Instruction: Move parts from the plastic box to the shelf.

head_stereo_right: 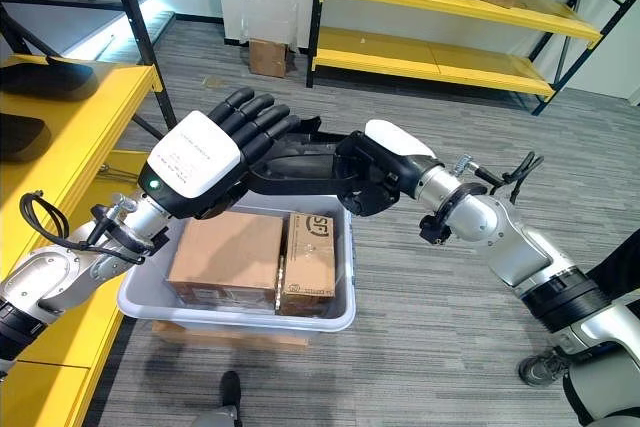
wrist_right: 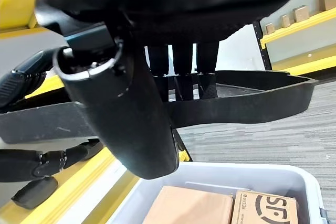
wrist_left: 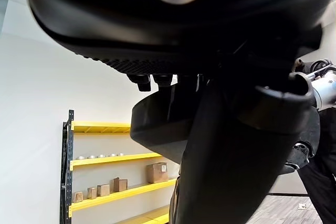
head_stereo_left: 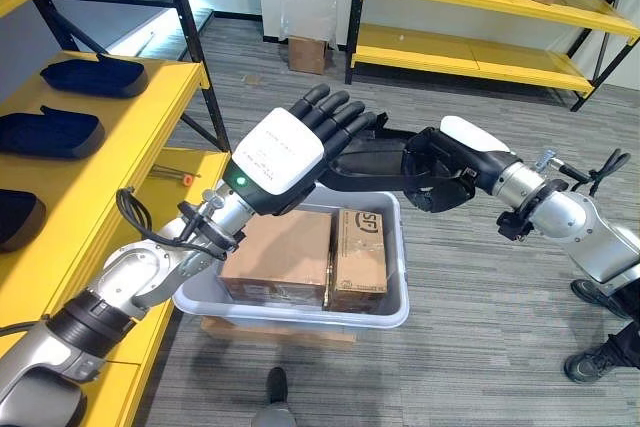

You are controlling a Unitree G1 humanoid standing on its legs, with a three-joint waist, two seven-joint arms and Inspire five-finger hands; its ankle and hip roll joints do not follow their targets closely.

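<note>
The right robot hand holds 1 black part (head_stereo_right: 300,169) in the air, right above the plastic box (head_stereo_left: 395,312). The part is a long, flat, dark tray shape. Its long side runs from one robot hand across to the other.

The left robot hand (head_stereo_left: 300,152) is at one end of the part. Its fingers lie fairly straight over the top, and its thumb sits under the part in the left wrist view, but the hand is open and does not grip the part. The right robot hand (head_stereo_right: 375,175) is at the other end. In the right wrist view its fingers (wrist_right: 182,72) curl over the part's edge and its thumb presses from the near side, so it is clamped on the part.

2 cardboard boxes (head_stereo_left: 280,255) sit in the plastic box below the robot hands.

The yellow shelf (head_stereo_left: 110,142) is out past the left robot hand, on the robot's left side. 3 more black parts (head_stereo_left: 50,132) already lie on it. I think the next move is a swing to the left, with the left robot hand going first since it is nearer the shelf.
</note>
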